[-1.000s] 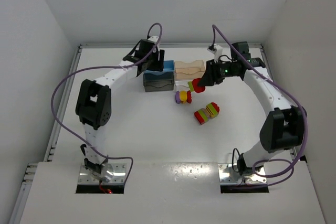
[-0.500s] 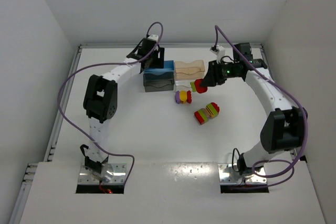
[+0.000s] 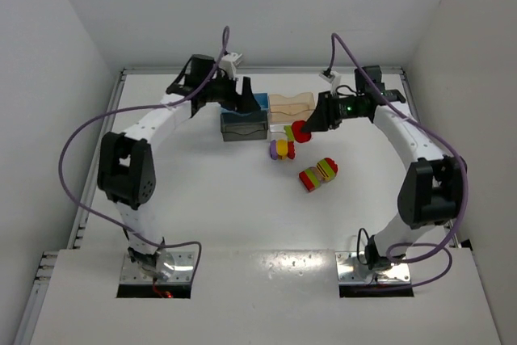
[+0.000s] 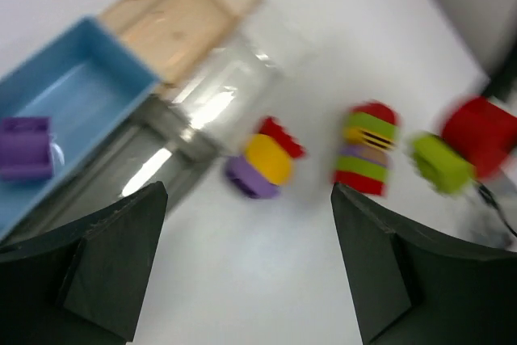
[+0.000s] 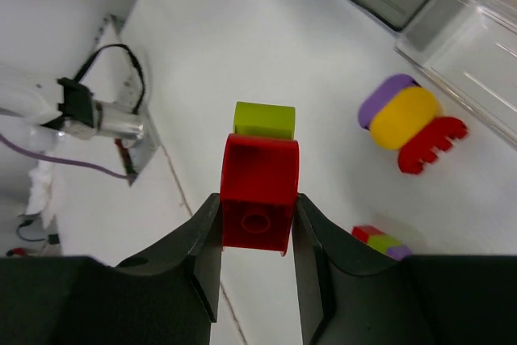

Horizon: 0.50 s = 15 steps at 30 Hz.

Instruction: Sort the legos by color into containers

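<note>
A: Right wrist view: where's the red plastic brick?
B: Clenched in the right hand, a lime brick stuck to it. Meanwhile the left hand gapes, released, by the glossy blue bin holding a purple brick.

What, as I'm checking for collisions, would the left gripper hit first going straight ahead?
Probably the purple-yellow-red lego clump, which sits centred ahead of the open left gripper. The blurred view leaves depth uncertain.

Both arms stretch forward and inward; the left hand has its fingers spread wide, the right hand pinches a red lego.
</note>
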Tool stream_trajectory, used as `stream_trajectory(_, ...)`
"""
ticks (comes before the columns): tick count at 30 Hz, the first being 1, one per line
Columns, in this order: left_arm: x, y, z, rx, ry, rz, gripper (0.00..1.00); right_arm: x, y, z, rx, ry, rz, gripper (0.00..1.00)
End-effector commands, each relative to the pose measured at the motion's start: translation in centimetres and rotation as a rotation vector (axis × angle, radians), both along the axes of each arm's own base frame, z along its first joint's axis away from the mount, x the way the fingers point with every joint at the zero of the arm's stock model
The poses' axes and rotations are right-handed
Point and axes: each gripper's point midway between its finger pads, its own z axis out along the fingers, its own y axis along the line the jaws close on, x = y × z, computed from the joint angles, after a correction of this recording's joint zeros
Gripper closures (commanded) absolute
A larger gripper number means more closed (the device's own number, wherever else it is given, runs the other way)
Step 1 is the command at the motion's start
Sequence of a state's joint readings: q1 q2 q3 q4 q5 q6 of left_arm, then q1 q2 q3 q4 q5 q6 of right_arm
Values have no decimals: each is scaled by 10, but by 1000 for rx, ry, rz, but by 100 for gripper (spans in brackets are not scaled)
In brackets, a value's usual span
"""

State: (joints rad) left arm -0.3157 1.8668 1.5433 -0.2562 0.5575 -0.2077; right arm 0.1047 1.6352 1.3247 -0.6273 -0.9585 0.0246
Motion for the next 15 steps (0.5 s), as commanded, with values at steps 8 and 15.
stream_trajectory(8,-137,-34,49,-336,87,-574,11,-15,38,59,378,39,244,100)
stream_trajectory(15,-150,-43,54,-346,85,-622,11,-16,46,62,395,54,267,100)
